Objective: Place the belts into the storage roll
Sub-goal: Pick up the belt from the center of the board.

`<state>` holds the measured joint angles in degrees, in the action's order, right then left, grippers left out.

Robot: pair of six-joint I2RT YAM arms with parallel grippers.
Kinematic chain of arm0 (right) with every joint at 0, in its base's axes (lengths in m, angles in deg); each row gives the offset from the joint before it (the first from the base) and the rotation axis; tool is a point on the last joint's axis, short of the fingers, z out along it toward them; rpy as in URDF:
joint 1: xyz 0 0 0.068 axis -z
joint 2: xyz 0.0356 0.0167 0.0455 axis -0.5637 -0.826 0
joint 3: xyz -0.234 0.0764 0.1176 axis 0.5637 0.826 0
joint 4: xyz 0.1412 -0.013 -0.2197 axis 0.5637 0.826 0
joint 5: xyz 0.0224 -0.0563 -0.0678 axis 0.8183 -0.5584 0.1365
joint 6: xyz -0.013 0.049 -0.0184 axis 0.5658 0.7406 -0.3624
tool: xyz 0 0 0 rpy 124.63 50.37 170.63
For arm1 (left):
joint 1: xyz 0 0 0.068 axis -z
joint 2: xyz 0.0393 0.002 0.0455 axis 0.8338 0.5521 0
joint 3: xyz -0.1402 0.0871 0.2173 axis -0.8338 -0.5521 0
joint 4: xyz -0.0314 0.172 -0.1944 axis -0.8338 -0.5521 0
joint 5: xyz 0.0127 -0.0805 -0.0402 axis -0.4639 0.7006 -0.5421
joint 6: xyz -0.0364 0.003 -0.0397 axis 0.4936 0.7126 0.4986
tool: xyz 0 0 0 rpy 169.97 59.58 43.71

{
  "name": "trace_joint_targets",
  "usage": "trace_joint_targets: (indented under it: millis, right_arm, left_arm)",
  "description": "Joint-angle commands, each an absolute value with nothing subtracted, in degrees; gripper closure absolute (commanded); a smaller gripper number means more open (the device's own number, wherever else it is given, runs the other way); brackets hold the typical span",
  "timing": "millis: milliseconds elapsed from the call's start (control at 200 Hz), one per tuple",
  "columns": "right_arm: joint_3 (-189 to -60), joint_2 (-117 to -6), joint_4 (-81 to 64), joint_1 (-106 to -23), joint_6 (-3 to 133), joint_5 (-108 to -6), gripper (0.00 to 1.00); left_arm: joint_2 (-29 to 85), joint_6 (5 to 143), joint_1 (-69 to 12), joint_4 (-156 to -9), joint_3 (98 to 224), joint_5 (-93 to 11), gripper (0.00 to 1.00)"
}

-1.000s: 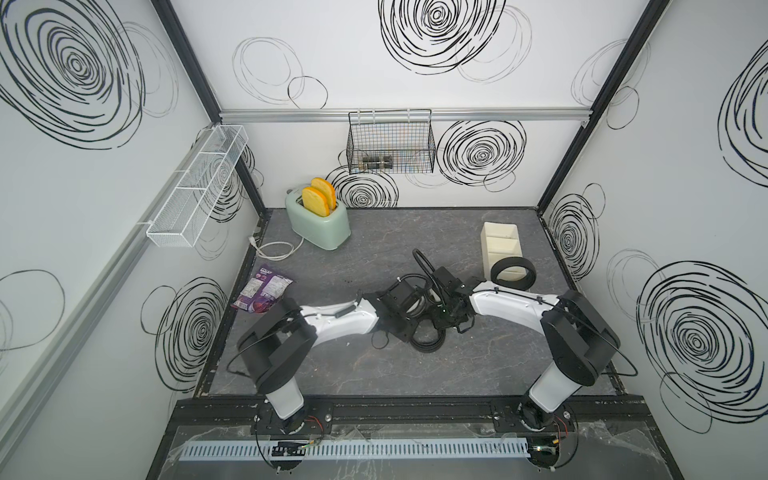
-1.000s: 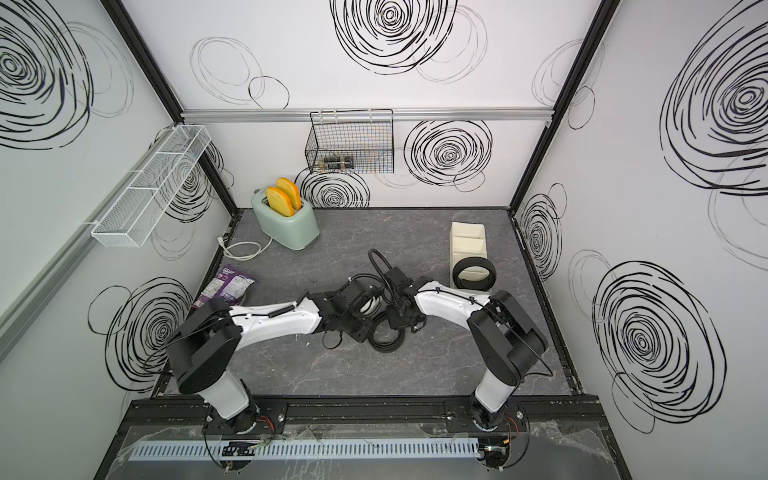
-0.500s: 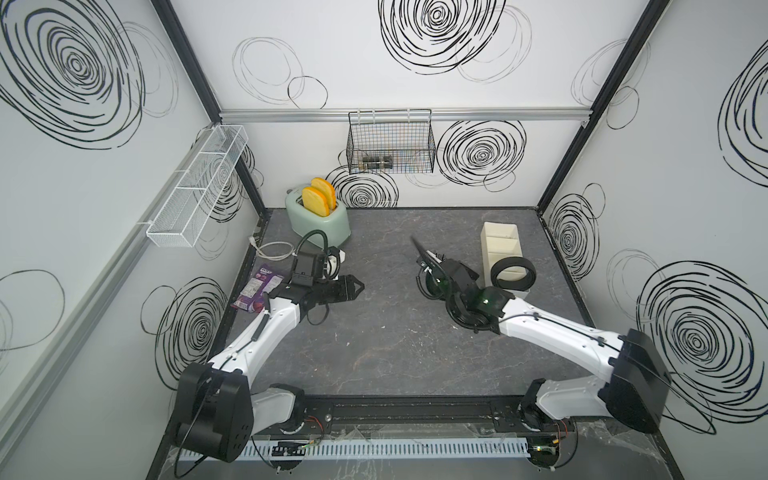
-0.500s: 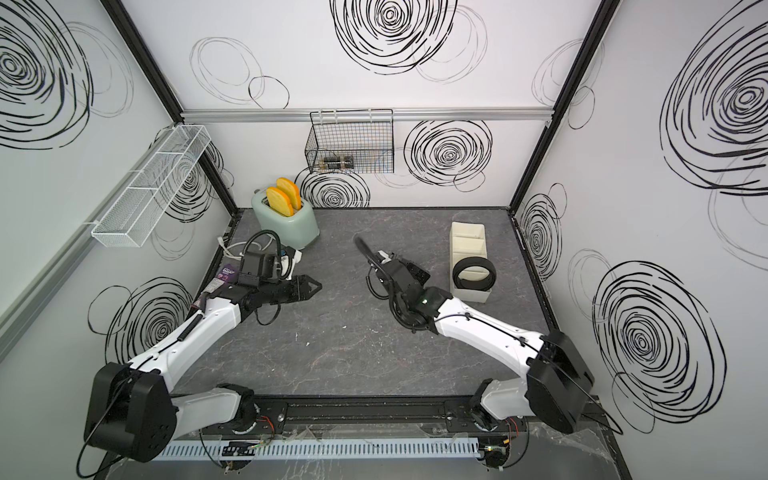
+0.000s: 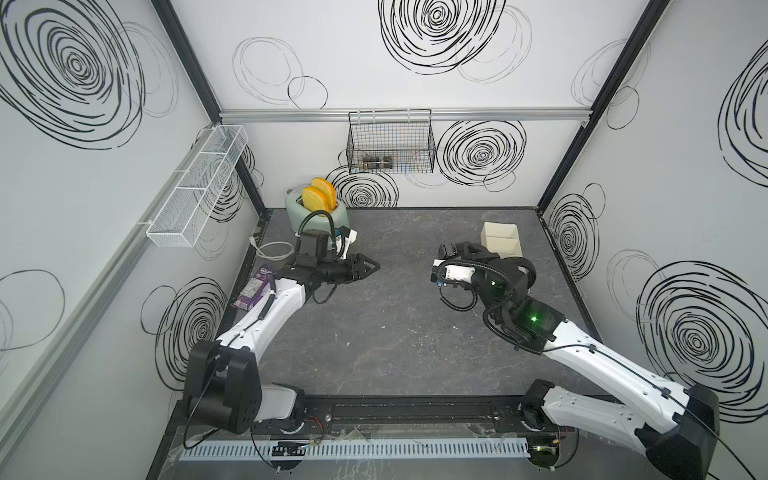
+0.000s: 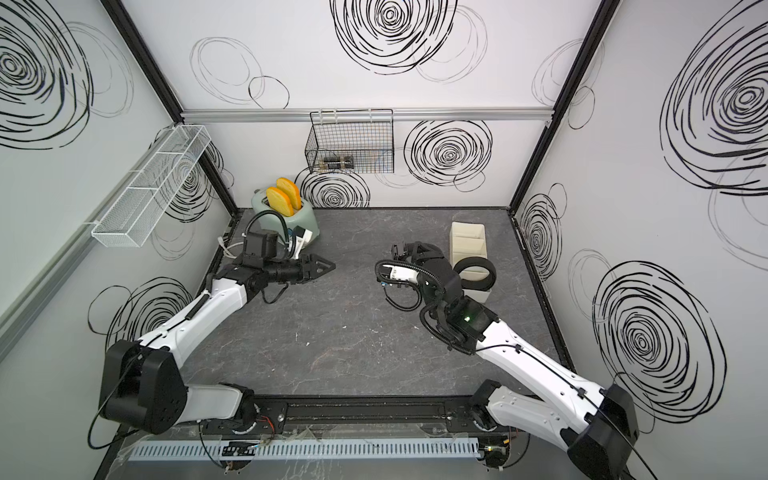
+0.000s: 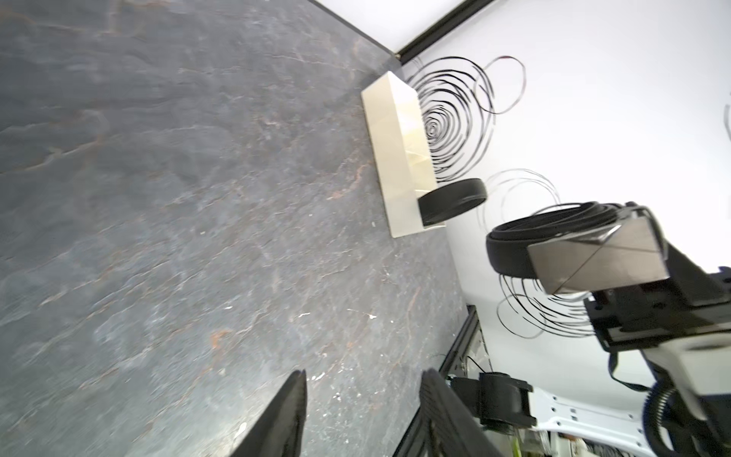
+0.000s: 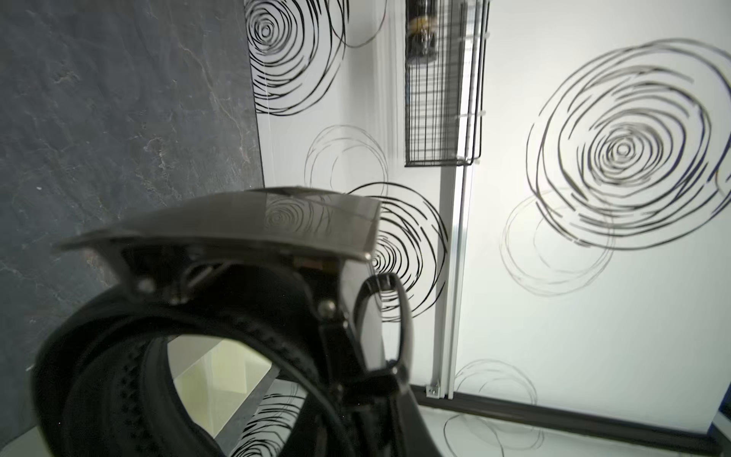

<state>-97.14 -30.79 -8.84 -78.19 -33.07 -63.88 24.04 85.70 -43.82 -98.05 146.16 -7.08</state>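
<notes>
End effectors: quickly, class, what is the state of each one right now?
Left end effector: open, empty.
Right end effector: closed on a coiled belt.

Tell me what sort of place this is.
Most likely a robot lab test cell, not a real home: the left arm and right arm are mounted on a rail, the white walls carry printed black swirls, and the toaster and wire basket look like props.
</notes>
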Motion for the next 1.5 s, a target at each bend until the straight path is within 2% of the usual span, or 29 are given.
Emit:
trace_joint_targets:
  millis: [0,220,320,460,541,656,831,936,1081,1241,1371,1496]
  right_arm:
    - [-98.86,-28.75,-2.07,-78.42,-38.66,-58.47,1.0]
    - [-97.37,-24.26,-4.37,-77.38,-25.48,-48.82,1.0]
    - [-102.47,-25.73,5.52,-75.0,-24.36,-36.48,1.0]
    - [-107.1,-27.88,14.62,-75.86,-27.29,-27.67,1.0]
    - [-105.98,-26.75,13.87,-80.34,-31.44,-33.32,1.0]
    - [-102.63,-24.3,8.33,-83.81,-34.2,-39.16,1.0]
    - [-104.87,-25.48,5.87,-83.61,-26.0,-33.86,1.0]
    - [-104.27,-25.7,0.48,-83.55,-20.34,-29.45,1.0]
    - [-105.32,-26.89,1.88,-84.01,-21.63,-27.91,1.0]
    - [-106.79,-27.84,6.08,-85.71,-25.27,-30.4,1.0]
    - [-107.57,-28.76,8.11,-88.73,-31.38,-34.16,1.0]
    - [-108.1,-30.13,9.29,-92.33,-42.38,-43.84,1.0]
  left_arm:
    - [25.58,83.83,-40.43,-96.32,151.35,-3.23,0.49]
    - [26.01,77.86,-36.53,-98.25,155.19,-2.96,0.48]
    - [26.96,77.63,-37.03,-99.98,157.25,-0.28,0.47]
    - [29.07,79.27,-36.98,-104.6,160.05,2.84,0.47]
    - [28.25,83.06,-37.14,-102.97,158.23,4.68,0.47]
    - [24.98,92.94,-37.41,-91.11,151.63,8.87,0.47]
    - [21.83,96.51,-37.32,-86.36,148.69,11.39,0.46]
    - [20.51,108.53,-36.71,-72.79,143.81,13.41,0.45]
    - [20.03,122.71,-36.38,-59.25,140.23,13.7,0.38]
    - [19.95,130.81,-35.53,-49.18,139.55,14.57,0.35]
    - [20.68,131.02,-33.34,-49.18,140.19,15.42,0.35]
    - [20.32,130.66,-31.52,-48.8,140.28,15.83,0.35]
